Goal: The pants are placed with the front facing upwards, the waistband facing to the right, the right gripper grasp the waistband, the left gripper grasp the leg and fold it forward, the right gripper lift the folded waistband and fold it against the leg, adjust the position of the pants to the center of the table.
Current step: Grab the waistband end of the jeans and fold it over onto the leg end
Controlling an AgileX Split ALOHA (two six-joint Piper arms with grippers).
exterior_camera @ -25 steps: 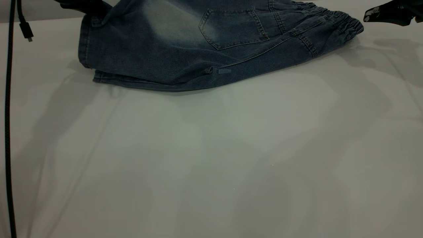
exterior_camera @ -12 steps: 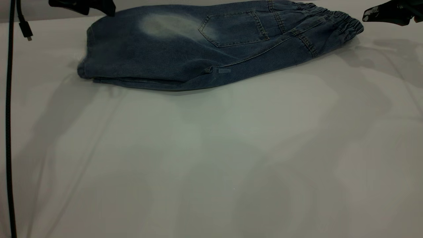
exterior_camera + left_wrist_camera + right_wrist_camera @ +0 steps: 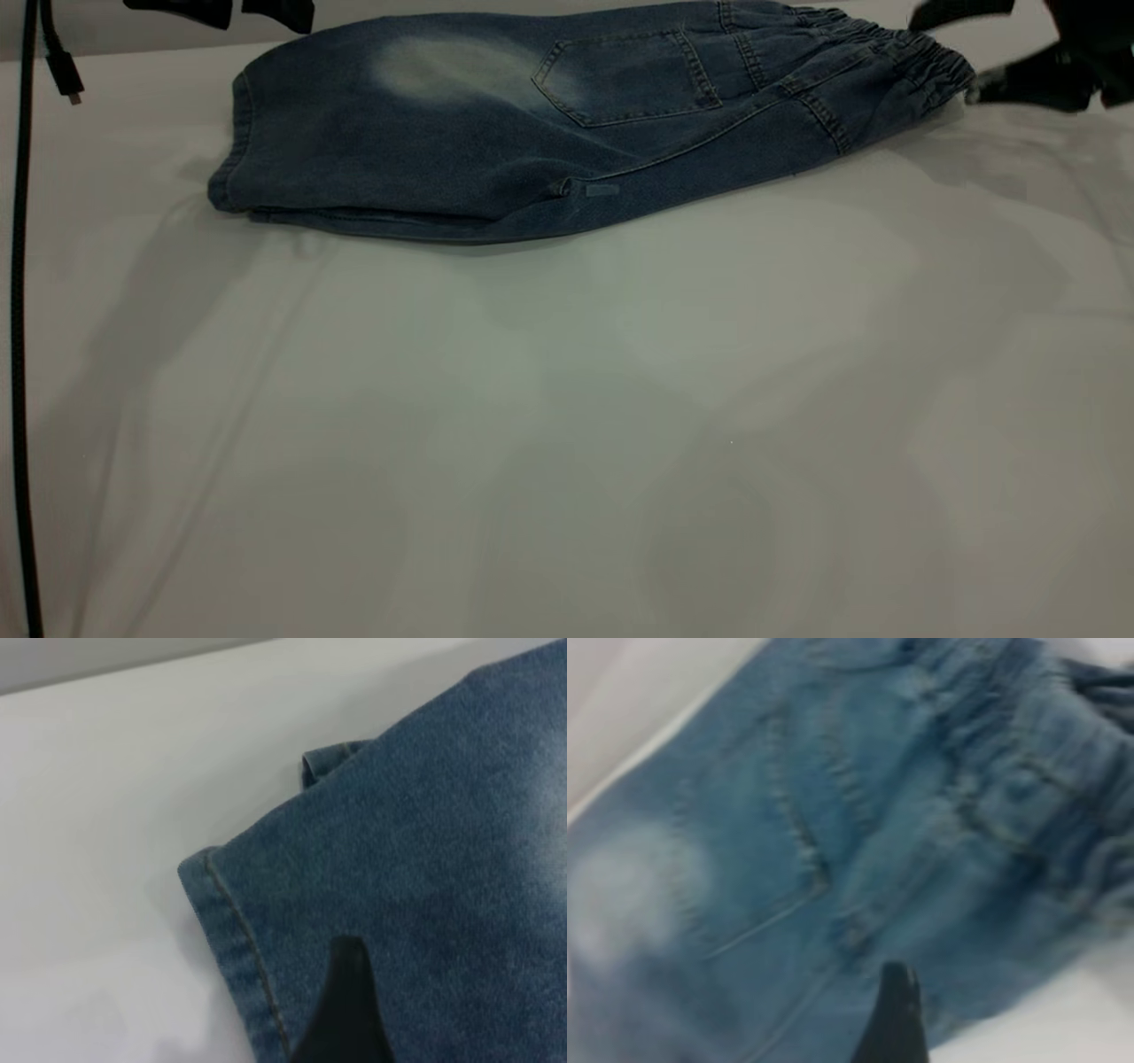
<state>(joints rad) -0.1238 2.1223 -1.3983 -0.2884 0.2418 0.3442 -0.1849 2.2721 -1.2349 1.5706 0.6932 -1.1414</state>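
Pale grey surface [image 3: 567, 425] fills most of the exterior view, and the denim pants [image 3: 532, 133] lie folded lengthwise along its far edge, back pocket up. A second ago the leg hem hung lifted at the left; it now lies flat on the lower layer, so the first fold looks complete. The left end effector [image 3: 237, 11] has let go and hovers just above and behind that hem, fingers spread and holding nothing; its wrist view shows only a fingertip above the stitched hem [image 3: 239, 939].

The gathered waistband [image 3: 921, 58] sits at the other end, and the right end effector [image 3: 970, 53] has changed most: half a second ago it hung beside the band, and now it is spread wide with one finger above and one level with the elastic, almost touching. That suggests the next stage, pinching the waistband to fold it toward the leg, is beginning. The pants remain well off centre.
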